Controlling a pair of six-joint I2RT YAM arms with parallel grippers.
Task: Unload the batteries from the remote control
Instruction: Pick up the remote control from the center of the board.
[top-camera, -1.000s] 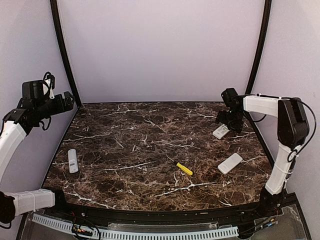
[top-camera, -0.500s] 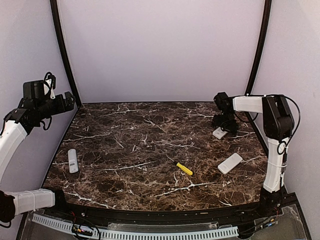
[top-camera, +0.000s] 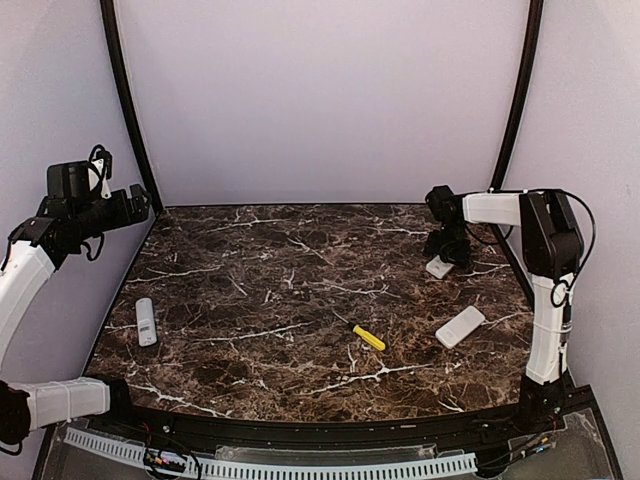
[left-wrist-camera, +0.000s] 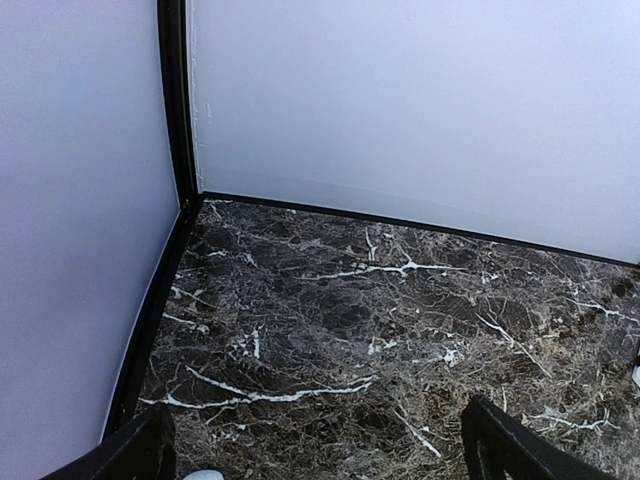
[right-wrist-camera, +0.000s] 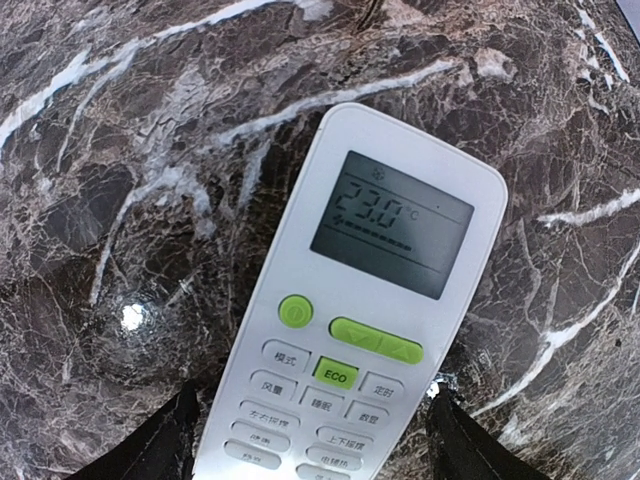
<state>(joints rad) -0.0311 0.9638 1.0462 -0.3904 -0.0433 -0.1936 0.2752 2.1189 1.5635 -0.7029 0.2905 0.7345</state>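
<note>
On the dark marble bench (top-camera: 300, 300), the right gripper (right-wrist-camera: 315, 400) has settled over the face-up air-conditioner remote (right-wrist-camera: 390, 250), jaws narrowing either side, not yet clamped. The left gripper (left-wrist-camera: 320, 440) hangs, jaws wide apart. No batteries show; presumably they sit inside.

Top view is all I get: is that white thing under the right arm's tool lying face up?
Observer: Yes, the remote lies buttons up, its screen reading 23.0.
Operator: Is the tool gripping it?
Observer: The right tool straddles its button end; whether the fingers touch, I cannot tell.
Operator: And the left one?
Observer: The left tool gapes wide above the table, holding nothing.
</note>
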